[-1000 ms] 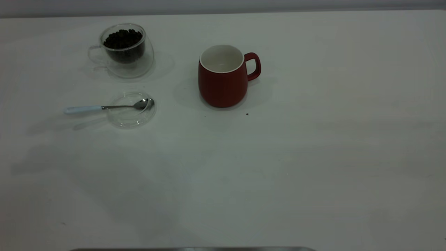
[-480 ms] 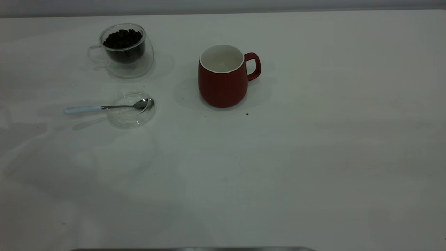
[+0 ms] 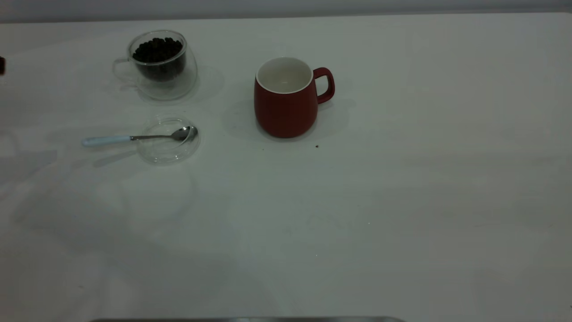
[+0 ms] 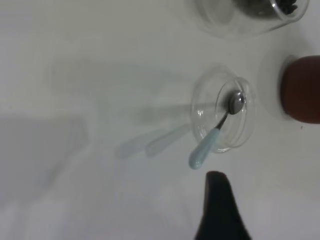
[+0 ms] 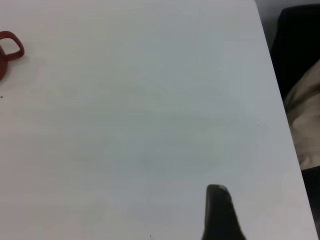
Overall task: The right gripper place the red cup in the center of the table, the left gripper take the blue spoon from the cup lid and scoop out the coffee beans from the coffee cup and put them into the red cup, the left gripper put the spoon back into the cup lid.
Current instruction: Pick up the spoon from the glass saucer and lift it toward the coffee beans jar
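red cup (image 3: 286, 105) stands upright mid-table (image 3: 402, 201), white inside bare; left tool (image 4: 220, 210) hovers near spoon (image 3: 134, 137); can't tell either tool's state.

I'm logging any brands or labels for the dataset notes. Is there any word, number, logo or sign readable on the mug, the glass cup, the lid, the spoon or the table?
None: no readable text in any view.
Dark red ceramic mug: plain.
Clear double-walled glass cup: no marking.
Round clear glass lid: no marking.
Pale-blue-handled metal spoon: no marking visible.
White table: blank.
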